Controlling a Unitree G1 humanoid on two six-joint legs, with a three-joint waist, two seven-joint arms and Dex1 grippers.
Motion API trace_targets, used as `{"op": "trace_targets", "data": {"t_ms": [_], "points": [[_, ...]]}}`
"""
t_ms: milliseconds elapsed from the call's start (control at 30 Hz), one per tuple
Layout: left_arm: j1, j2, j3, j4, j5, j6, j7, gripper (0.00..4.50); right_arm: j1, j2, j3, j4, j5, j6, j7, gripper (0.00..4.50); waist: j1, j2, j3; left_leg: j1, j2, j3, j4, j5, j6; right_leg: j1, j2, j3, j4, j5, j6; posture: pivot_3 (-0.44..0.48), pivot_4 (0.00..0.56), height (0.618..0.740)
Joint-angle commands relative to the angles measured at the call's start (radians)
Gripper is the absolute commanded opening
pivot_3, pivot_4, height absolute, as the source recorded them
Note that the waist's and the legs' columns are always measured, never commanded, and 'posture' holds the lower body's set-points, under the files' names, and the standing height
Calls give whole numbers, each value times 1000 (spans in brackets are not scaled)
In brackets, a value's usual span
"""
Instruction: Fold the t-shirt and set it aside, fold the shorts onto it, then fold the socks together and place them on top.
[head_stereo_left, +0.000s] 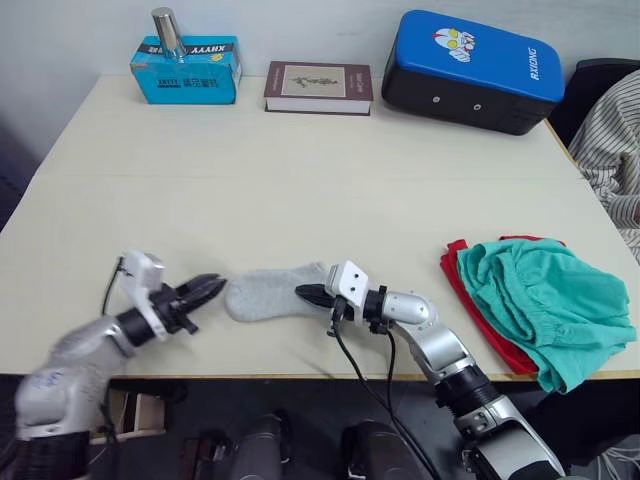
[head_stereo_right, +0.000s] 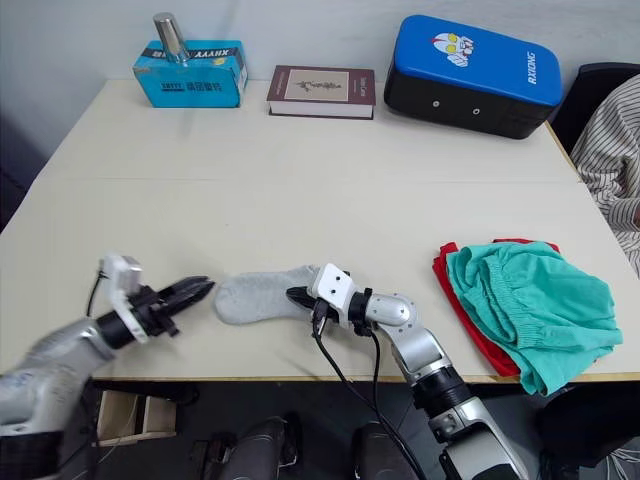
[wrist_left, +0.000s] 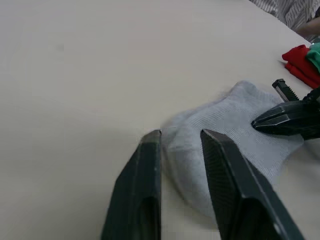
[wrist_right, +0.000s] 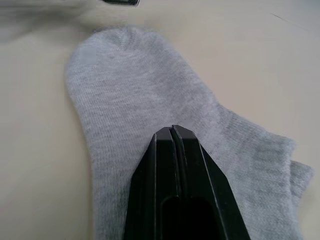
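Grey knit is what I see first: the socks (head_stereo_left: 270, 294) lie flat near the front edge of the table (head_stereo_left: 300, 190), and I place everything else from them. My left gripper (head_stereo_left: 208, 290) sits just beside their toe end, low over the tabletop, its two black fingers (wrist_left: 225, 175) a little apart with a narrow gap between them; in the left wrist view the rounded toe lies right ahead of the tips, and I cannot tell whether a tip touches the cloth. My right gripper (head_stereo_left: 310, 294) is at the opposite, cuff end of the socks, its fingers pressed tightly together with no gap, the tip resting over the grey fabric around the heel; I cannot say whether any cloth is caught between them. In the right wrist view the sock runs away from that tip towards the toe, with a second edge of grey peeking out at the cuff.

Well off to the right of the socks, the teal shorts (head_stereo_left: 545, 300) lie bunched on top of the folded red t-shirt (head_stereo_left: 470, 300), whose edge shows along the side nearer the socks.

Far behind the socks, at the back of the table, stand a blue carton (head_stereo_left: 186, 70) with a metal cylinder (head_stereo_left: 166, 32) on it, a dark-edged book (head_stereo_left: 318, 88) and a blue-topped black case (head_stereo_left: 470, 70).
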Motion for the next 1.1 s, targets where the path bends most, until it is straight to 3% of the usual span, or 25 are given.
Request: {"op": "trace_targets", "data": {"t_ms": [33,100,333,533,867,1100], "points": [[-60,94,-5,24,-109,260,-12,2510,-6,8,20,7,-15,-8,16,0,0,0,0,0,-1,0,0,0,0,0,0,1,0,0,0,0,150,740],[-98,112,-63,50,-79,299,-3,3118,-11,10,18,13,-19,-11,16,0,0,0,0,0,-1,0,0,0,0,0,0,1,0,0,0,0,150,740],[-251,23,-224,169,6,355,41,3118,-25,27,-12,12,-8,18,-2,0,3,0,0,0,0,0,0,1,-2,-1,1,1,1,0,0,0,150,740],[-338,-32,-316,199,4,410,-31,3118,-27,22,-17,4,-13,27,-8,0,6,0,0,0,-1,0,0,2,-1,0,0,2,1,0,0,0,150,740],[-416,-70,-339,240,98,268,-71,48,-22,-3,-39,-4,-19,37,-29,0,5,-1,0,0,-1,0,0,2,-1,0,0,1,1,0,0,0,150,740],[-492,-115,-362,137,59,305,-96,9,8,-24,-33,-32,-30,45,-34,0,8,-1,0,-1,-2,0,1,2,-1,0,0,1,1,0,0,0,150,740]]}}
